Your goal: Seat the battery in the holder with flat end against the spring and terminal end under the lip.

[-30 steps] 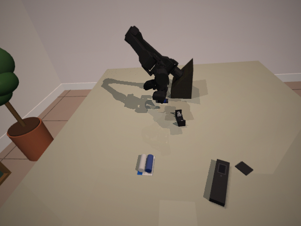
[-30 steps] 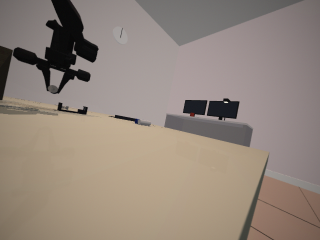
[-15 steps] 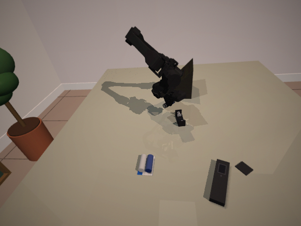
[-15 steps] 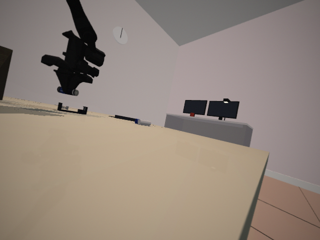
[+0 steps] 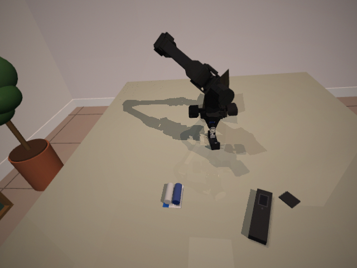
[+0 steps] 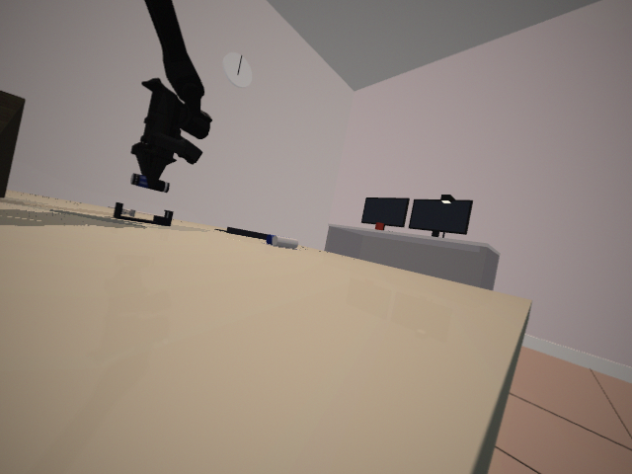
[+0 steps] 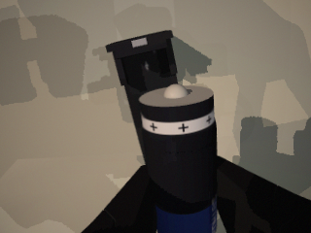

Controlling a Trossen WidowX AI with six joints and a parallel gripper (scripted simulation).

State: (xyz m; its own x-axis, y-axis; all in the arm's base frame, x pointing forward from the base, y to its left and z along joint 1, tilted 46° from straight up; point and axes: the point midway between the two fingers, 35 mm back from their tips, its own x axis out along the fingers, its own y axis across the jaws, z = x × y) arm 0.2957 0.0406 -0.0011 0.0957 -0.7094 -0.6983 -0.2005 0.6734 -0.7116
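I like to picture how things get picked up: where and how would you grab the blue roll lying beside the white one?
Probably around the middle of the blue roll, from above, fingers along its length: the white roll crowds one long side.

Pale pinkish walls (image 5: 184,23) (image 6: 459,127) are met by a grey ceiling (image 6: 434,31) and edged below with white skirting (image 5: 95,101) (image 6: 577,354); the floor is laid with terracotta tiles (image 5: 64,138) (image 6: 571,408). A round wall clock (image 6: 237,69) is hung high, while two dark monitors (image 6: 385,211) (image 6: 439,215) are carried by a grey desk (image 6: 408,260). A leafy plant (image 5: 6,97) is held in an orange pot (image 5: 38,170), and soft shadows are cast across the beige worktop (image 5: 129,225) (image 6: 255,356)
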